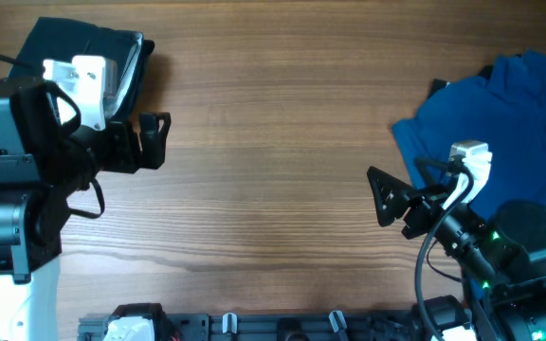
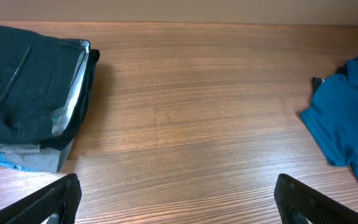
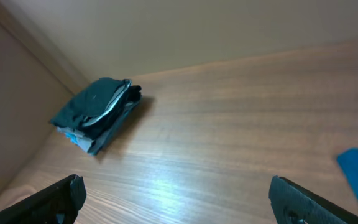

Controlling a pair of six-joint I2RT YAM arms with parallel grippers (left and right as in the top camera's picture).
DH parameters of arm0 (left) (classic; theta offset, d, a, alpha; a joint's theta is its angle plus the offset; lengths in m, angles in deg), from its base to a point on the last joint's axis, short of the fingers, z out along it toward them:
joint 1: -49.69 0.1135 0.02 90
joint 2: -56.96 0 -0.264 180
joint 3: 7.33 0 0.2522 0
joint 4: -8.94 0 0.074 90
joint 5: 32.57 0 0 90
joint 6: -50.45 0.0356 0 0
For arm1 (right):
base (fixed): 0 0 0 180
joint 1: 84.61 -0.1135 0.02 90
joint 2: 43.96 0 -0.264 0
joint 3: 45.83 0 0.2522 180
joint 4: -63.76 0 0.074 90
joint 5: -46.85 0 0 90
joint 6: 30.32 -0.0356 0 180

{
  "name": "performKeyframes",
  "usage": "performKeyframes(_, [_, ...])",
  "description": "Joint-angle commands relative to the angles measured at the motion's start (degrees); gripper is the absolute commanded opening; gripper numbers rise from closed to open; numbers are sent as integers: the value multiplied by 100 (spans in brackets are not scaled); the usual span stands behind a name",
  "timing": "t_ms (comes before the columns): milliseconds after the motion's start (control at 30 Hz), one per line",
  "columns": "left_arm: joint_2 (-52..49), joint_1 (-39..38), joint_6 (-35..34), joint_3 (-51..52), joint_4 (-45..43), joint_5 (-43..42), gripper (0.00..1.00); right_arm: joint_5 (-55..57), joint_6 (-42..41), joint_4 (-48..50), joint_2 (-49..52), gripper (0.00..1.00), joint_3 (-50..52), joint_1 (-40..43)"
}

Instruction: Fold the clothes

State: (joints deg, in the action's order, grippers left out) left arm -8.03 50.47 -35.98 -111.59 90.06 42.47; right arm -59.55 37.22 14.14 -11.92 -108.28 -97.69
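The black shorts (image 1: pixel 83 45) lie folded on top of a stack at the table's far left; their white speckled waistband shows at the edge (image 2: pixel 70 99). Under them are a grey folded garment (image 2: pixel 39 160) and a light blue one. The stack also shows in the right wrist view (image 3: pixel 98 112). A blue shirt (image 1: pixel 500 114) lies crumpled at the far right, also in the left wrist view (image 2: pixel 347 118). My left gripper (image 1: pixel 154 140) is open and empty, just right of the stack. My right gripper (image 1: pixel 385 197) is open and empty, left of the shirt.
The wooden table (image 1: pixel 273 142) is bare between the stack and the shirt. A dark rail with clips (image 1: pixel 254 327) runs along the front edge. A wall rises behind the table in the right wrist view (image 3: pixel 166 31).
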Motion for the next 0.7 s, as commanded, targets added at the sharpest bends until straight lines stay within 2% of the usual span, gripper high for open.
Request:
performKeyframes(0, [-42, -31, -63, 26, 4, 50, 100, 98, -1488, -101, 22, 100, -76, -24])
performKeyframes(33, [-42, -31, -63, 26, 4, 50, 100, 131, -1770, -245, 24, 100, -76, -24])
performKeyframes(100, [-42, -31, -63, 26, 4, 50, 100, 446, -1731, -452, 22, 100, -76, -24])
performKeyframes(200, [-42, -31, -63, 26, 4, 50, 100, 855, -1086, -302, 22, 100, -76, -24])
performKeyframes(267, [-42, -31, -63, 26, 4, 50, 100, 717, 481, 66, 22, 100, -76, -24])
performKeyframes(400, [-42, -31, -63, 26, 4, 50, 100, 612, 2221, 249, 22, 100, -70, -24])
performKeyframes(433, [-42, -31, -63, 26, 4, 50, 100, 612, 3049, 448, -92, 100, 83, 7])
performKeyframes(500, [-42, -31, -63, 26, 4, 50, 100, 605, 3292, 763, -356, 100, 380, 61])
performKeyframes(667, [-42, -31, -63, 26, 4, 50, 100, 608, 3281, 1331, -1613, 100, 1729, 341])
